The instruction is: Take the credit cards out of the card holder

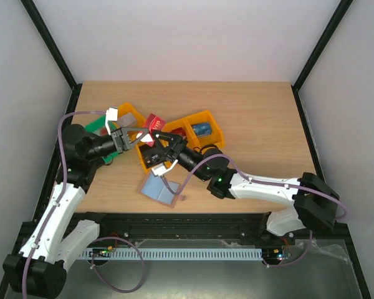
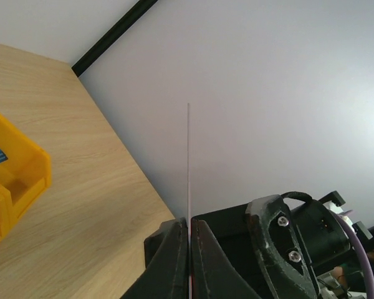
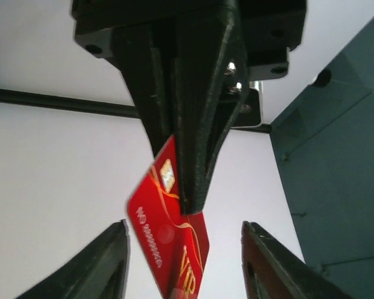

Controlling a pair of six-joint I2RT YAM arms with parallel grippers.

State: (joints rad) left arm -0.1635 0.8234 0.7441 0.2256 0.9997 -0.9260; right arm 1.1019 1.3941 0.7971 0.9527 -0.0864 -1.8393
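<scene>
Left gripper point(image 2: 189, 233) clamped on red card point(image 3: 168, 243), right gripper point(image 3: 184, 232) fingers spread either side of it, card holder point(image 1: 159, 187) open lower-centre.

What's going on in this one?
The left gripper is shut on a red card, which it holds well clear of the card holder. The holder lies open on the table, its light blue lining up. The right gripper is open and faces the card without gripping it.
</scene>
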